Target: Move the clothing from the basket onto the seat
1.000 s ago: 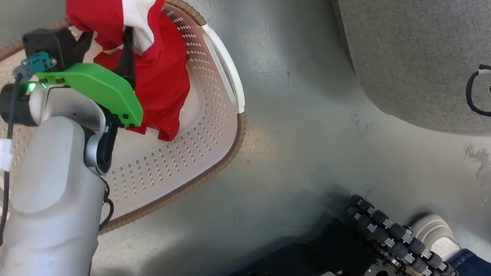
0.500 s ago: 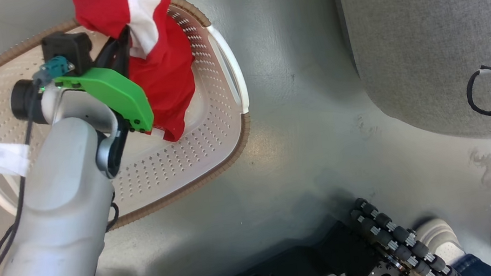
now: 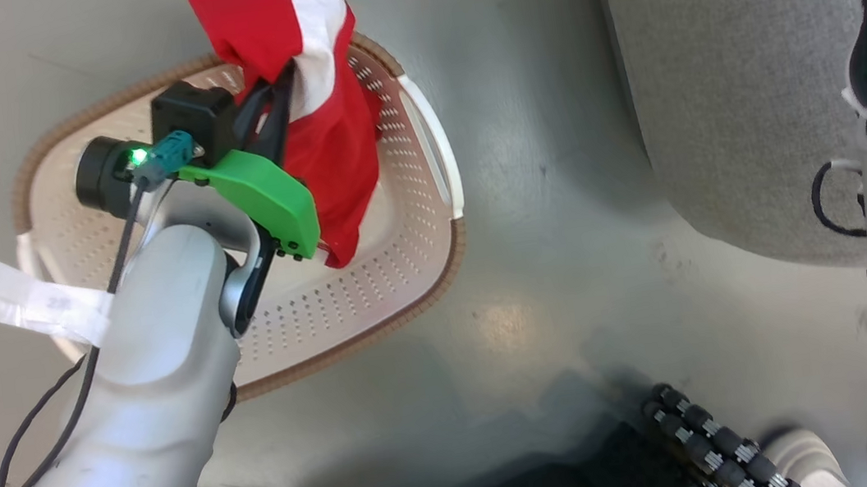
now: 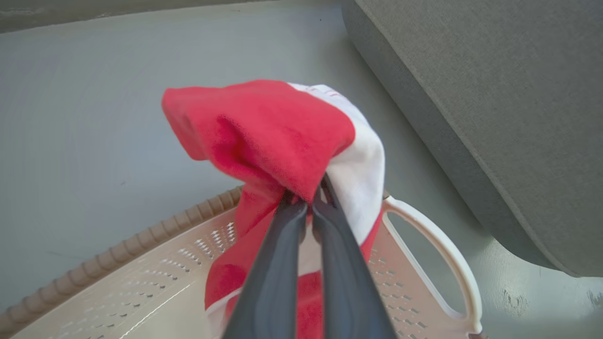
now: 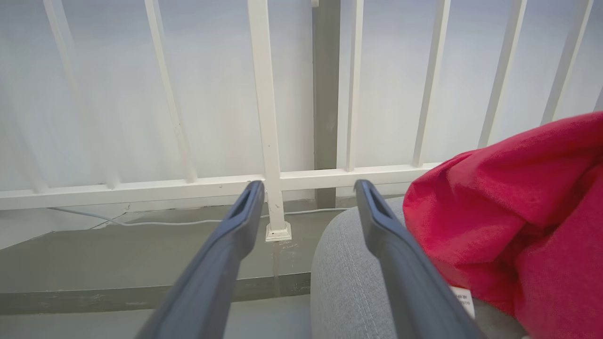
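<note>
The left end effector (image 3: 285, 81) is clamped on a red garment (image 3: 335, 152) with a broad white band. In the left wrist view its two dark fingers (image 4: 282, 263) meet at the tips (image 4: 306, 201), with a fold of the cloth (image 4: 273, 136) pinched between them. The cloth bunches above the tips and the rest hangs down over the basket (image 3: 372, 284). From the head view the garment's lower end lies within the basket's brown rim, but whether it touches the bottom cannot be told. The basket (image 4: 141, 287) stands on the grey floor (image 3: 560, 261), near the rounded corner of the grey seat (image 3: 727, 75) and apart from it, a strip of floor between them. The right end effector (image 5: 308, 188) has its fingers spread apart with nothing between them. It hovers over the edge of the seat (image 5: 348, 282) and points at a white railing (image 5: 266, 117). A second red garment (image 5: 513, 221) lies on the seat just beside the right-hand finger in that view, a small white tag showing at its lower edge.
</note>
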### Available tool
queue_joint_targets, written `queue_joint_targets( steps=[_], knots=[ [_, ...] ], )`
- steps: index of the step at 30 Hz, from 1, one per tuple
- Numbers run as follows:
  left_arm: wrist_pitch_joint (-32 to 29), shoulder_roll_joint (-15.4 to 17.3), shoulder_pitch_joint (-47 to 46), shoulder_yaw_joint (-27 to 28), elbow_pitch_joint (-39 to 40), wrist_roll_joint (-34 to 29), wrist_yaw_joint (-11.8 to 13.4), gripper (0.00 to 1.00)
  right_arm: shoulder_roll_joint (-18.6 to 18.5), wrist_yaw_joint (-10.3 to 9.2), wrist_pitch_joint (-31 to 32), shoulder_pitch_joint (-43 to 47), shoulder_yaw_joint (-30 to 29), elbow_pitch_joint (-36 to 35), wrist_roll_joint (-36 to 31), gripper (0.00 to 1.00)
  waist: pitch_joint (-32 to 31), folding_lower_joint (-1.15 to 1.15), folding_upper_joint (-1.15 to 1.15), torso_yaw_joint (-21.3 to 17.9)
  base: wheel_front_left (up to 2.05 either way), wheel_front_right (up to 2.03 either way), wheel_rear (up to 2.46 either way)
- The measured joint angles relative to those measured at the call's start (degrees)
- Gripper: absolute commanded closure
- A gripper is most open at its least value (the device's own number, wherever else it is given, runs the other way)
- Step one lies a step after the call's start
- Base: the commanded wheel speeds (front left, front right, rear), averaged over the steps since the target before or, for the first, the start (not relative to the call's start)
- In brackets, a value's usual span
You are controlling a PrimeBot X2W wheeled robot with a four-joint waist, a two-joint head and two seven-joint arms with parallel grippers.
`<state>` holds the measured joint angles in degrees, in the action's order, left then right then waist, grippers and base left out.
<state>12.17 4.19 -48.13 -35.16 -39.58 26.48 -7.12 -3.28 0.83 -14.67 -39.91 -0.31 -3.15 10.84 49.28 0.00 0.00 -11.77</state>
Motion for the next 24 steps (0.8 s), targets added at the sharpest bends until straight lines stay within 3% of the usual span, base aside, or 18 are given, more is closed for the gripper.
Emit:
queue_joint_targets(
  steps=[24],
  knots=[
    [1.59, 2.25, -2.48, -7.34, 8.81, 1.08, -0.01, 1.00, 0.02, 2.18, 0.00, 9.40, 0.75, 9.32, -1.18, 0.00, -17.01, 0.00, 0.00, 5.85, 0.00, 0.00, 0.00]
  ],
)
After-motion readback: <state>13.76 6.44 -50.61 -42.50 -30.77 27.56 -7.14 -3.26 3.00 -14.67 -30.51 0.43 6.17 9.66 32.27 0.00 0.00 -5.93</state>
